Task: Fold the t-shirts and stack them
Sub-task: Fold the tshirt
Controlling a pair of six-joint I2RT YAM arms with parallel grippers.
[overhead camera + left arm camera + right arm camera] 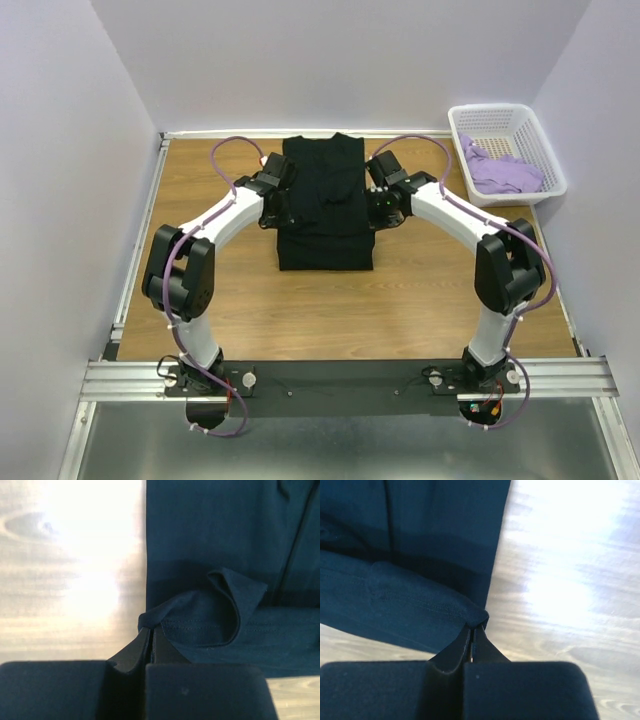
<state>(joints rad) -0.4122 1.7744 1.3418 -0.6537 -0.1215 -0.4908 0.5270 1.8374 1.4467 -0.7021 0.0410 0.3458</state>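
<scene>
1. The black t-shirt lies partly folded mid-table on the wooden table, between the two arms.
2. The left gripper is closed tight, pinching a hemmed corner at the shirt's left edge. The cloth curls up just beyond its tips.
3. The right gripper is likewise closed, pinching a folded corner at the shirt's right edge.
4. The lavender t-shirt sits crumpled in the white basket at the far right, well apart from both grippers.

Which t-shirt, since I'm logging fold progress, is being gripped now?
The black t-shirt, lying on the table: the left fingers and right fingers each pinch its edge. The lavender t-shirt sits crumpled in the white basket, untouched.
</scene>
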